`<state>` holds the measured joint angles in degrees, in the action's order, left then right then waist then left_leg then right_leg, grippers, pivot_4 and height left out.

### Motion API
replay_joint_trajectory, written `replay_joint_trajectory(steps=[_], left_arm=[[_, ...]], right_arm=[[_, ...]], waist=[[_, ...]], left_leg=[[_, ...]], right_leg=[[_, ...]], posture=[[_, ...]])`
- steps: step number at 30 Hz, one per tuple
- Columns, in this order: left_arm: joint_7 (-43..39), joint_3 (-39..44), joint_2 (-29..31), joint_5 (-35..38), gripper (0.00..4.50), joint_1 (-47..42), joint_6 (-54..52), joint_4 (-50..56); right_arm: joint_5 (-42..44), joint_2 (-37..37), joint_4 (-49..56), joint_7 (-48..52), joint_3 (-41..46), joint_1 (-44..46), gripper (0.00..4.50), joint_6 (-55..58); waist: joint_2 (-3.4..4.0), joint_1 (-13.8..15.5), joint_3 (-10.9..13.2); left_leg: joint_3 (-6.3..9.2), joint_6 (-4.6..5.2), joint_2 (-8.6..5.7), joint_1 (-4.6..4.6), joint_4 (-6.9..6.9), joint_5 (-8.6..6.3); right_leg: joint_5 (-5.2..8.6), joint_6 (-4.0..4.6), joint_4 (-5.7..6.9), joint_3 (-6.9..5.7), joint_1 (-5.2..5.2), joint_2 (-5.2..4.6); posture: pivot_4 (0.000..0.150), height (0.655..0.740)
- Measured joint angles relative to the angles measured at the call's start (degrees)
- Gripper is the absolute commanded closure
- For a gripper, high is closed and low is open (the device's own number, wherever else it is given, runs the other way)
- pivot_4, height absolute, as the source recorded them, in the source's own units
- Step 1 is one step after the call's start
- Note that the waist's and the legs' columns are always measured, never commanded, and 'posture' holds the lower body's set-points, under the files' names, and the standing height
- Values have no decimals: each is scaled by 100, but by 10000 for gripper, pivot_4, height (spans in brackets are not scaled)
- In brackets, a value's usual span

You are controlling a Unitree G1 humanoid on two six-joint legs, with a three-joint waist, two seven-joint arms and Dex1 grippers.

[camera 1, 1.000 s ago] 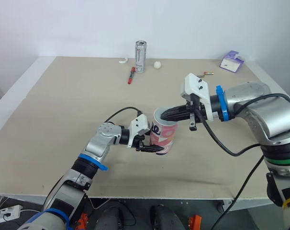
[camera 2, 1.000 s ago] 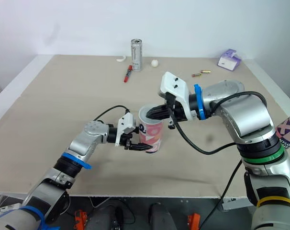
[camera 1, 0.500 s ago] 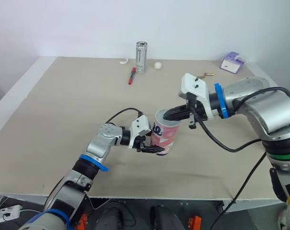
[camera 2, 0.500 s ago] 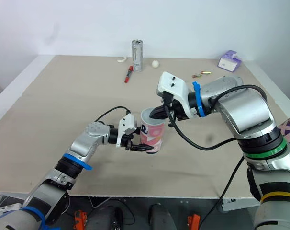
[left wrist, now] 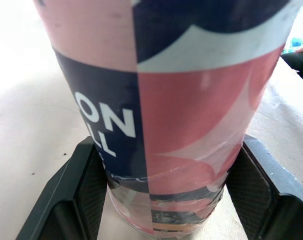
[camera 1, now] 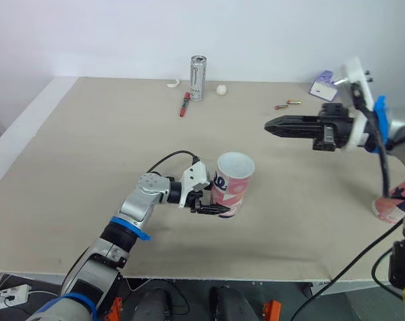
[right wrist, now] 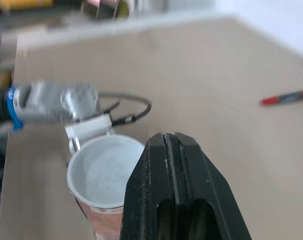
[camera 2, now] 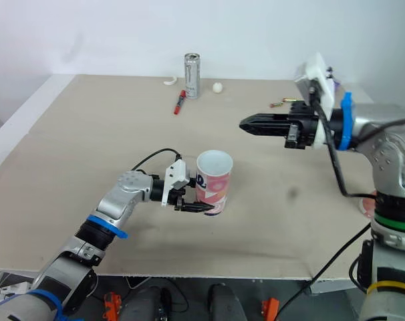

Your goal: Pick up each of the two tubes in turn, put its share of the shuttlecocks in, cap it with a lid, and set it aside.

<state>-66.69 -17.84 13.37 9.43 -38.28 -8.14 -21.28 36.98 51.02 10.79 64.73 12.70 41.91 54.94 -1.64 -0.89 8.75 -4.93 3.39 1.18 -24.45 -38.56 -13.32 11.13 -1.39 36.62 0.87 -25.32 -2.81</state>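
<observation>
While my left tool (camera 1: 219,208) is clamped on the base of the pink-and-navy tube (camera 1: 232,184), fingers (left wrist: 86,185) on both sides, I read this as the end of the capping step. The tube is roughly upright, near-centre of the tabletop (camera 1: 89,147), with its mouth showing whitish. Right tool (camera 1: 271,125) hangs above and to the right of the tube, fingers pressed together, carrying nothing. The tube top looks white from the right wrist view; can't tell if that's a lid, shuttlecocks or bare wall. Next: right tool must open, come down to the tube's right side, then take hold of it to set it aside as the left lets go.
</observation>
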Motion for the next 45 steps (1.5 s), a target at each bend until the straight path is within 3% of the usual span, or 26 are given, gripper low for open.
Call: replay_joint_trajectory(steps=[5, 9, 10, 11, 12, 16, 20, 21, 22, 30, 34, 45], left_arm=[[12, -5, 20, -12, 12912, 13, 93, -19], [11, -6, 41, -21, 12912, 17, 164, -23], [12, -13, 37, -29, 12912, 22, 198, -24], [15, -5, 48, -27, 12912, 38, 226, -24], [9, -5, 52, -25, 8188, 44, 271, -22], [-11, -8, 87, -36, 0, 95, 335, -26], [-43, -6, 120, -34, 0, 152, 496, -28], [-71, 4, 128, -32, 0, 152, 549, -28], [-101, 21, 134, -27, 0, 152, 596, -28], [-279, 189, 397, 30, 0, 159, 876, -20], [-618, 361, 807, 235, 0, 450, 952, 287], [-833, 597, 1129, 729, 0, 935, 505, 1086]], right_arm=[[121, -262, 586, -439, 661, -1366, 44841, -355], [-140, -544, 797, -551, 592, -2261, 44841, -998], [-360, -643, 897, -550, 517, -2690, 38594, -1496], [-593, -778, 914, -519, 324, -3078, 36085, -1938], [-719, -855, 908, -487, 207, -3283, 33173, -2202], [-895, -930, 859, -380, 59, -3492, 19852, -2785], [-944, -961, 651, -244, -7, -3614, 6961, -3260], [-976, -961, 588, -200, -74, -3650, 1993, -3340], [-995, -967, 508, -142, -140, -3674, 694, -3436], [-1058, -1143, 79, 21, -452, -3677, 694, -3877], [-1146, -1439, -159, -109, -736, -3535, 694, -3994], [-1520, -1872, -611, -256, -1285, -3092, 694, -4493]], waist=[[-3, -3, 0], [4, -8, 2], [4, -3, 2], [5, -8, 2], [7, -9, 3], [8, -9, 4], [6, -3, 5], [6, -3, 5], [6, -2, 5], [6, -5, 6], [7, -10, 7], [7, -4, 7]], left_leg=[[7, 2, 1, 4, 0, 1], [2, 2, 3, 4, 0, 2], [7, 4, 3, 4, 0, 2], [4, 3, 4, 5, 0, 2], [4, 3, 4, 5, 0, 2], [-1, 3, 4, 7, -1, 3], [4, 3, 3, 7, -1, 3], [5, 3, 3, 6, -1, 3], [4, 3, 3, 5, 0, 3], [7, 3, 7, 7, 0, 3], [4, 2, 12, 11, 1, 3], [2, 1, 10, 11, -1, 3]], right_leg=[[11, -23, -1, -1, 8, 28], [16, -39, -1, 11, 3, 37], [18, -43, -2, 10, 7, 41], [18, -43, -1, 15, 5, 45], [18, -44, -1, 16, 5, 46], [14, -45, -1, 19, 4, 47], [17, -42, -2, 17, 7, 47], [18, -40, -2, 17, 7, 47], [19, -39, -2, 17, 6, 46], [19, -35, -1, 16, 6, 54], [18, -29, 0, 14, 7, 53], [17, -29, 1, 14, 9, 49]], posture=[[1500, 7400], [1500, 7400], [1500, 7400], [1500, 7400], [1500, 7400], [1500, 7400], [1500, 7400], [1500, 7400], [1500, 7400], [1500, 7400], [1500, 7400], [1500, 7400]])
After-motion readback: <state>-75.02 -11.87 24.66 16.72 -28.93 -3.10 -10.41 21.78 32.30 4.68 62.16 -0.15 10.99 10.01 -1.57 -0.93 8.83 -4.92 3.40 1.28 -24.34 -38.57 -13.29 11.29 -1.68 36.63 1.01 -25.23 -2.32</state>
